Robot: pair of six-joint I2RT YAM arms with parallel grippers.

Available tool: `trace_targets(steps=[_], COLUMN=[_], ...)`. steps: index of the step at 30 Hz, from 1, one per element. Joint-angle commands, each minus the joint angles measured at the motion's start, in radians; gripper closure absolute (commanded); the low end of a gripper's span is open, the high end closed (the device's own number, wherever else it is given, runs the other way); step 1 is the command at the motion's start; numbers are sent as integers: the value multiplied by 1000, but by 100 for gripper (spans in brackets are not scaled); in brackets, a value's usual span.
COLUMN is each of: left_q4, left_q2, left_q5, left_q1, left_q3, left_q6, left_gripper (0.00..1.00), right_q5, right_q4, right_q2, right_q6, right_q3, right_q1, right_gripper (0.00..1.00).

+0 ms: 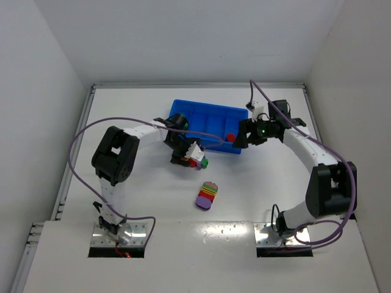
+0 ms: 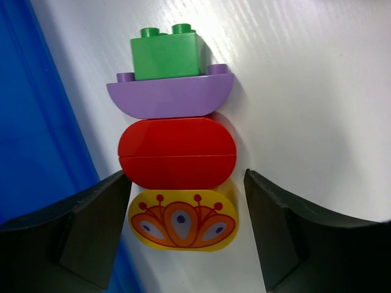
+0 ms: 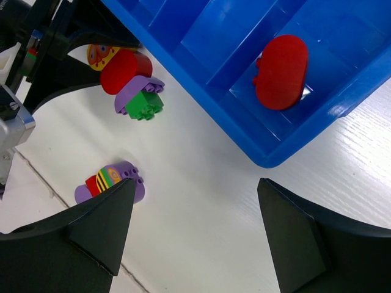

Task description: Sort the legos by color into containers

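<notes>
White table (image 1: 153,110): you have everything laid out on its pale, lightly grained top, with both arm bases at the near edge.
Blue tray (image 1: 211,122): it sits toward the far side between your two arms, and low dividers split it into side-by-side compartments.
Left gripper (image 2: 184,183): its jaws stand apart and straddle the yellow end of a clump. One finger is at the bricks' edge, and on the other side you can see a thin strip of table, so nothing is clamped.
Right gripper (image 3: 197,189): it is spread wide with nothing between the fingers, and it hangs over the tray's near corner and the bare table beside it.
Four-colour clump (image 2: 177,152): it lies flat on the table just beside the tray's near wall. Reading away from your left wrist, it goes yellow brick with an orange pattern, rounded red, purple, then green.
Striped clump (image 1: 207,195): mostly purple with red, yellow and green layers, it rests on the table well apart from the tray, nearer the arm bases.
Red brick (image 3: 281,72): a single oval piece, it lies alone in the tray's end compartment on your right arm's side.
</notes>
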Motion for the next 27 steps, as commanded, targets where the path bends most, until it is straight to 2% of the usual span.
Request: trace_targets(steps=[1,4,5,8,9,11,14,19,22,27], left_q4=[-7,-25,-26,-47,-47,-58,-58,-49,35,218], left_q2=[17,37,47,47,47,32,3,-93,-161,-343], left_q5=[11,-1,-11,-12,-12,-12,-12,46,56,31], left_q1=[-12,-12,-22,-22,-22,-22,-12,30,53,53], left_q3=[54,78,78,89,89,80,37,-32,-101,-231], left_q6=[25,25,25,-1,-19,-30,-53,-170,-295,-504], left_gripper=[19,19,22,36,45,53,60,64,65,65], right_q5=[-27,-27,-27,-27,-27,-27,-27,-39,-104,-260], right_q4=[23,23,23,23,23,23,23,23,23,98], right_q2=[6,6,6,17,17,17,17,17,17,63], right_q6=[-10,-10,-10,-10,-10,-10,-10,-10,-10,175], right_q3=[3,3,12,12,12,12,12,21,31,31], right_q1=[-4,-4,-4,-4,-4,-4,-4,-4,19,42], right_gripper=[18,18,18,18,18,18,18,18,18,18])
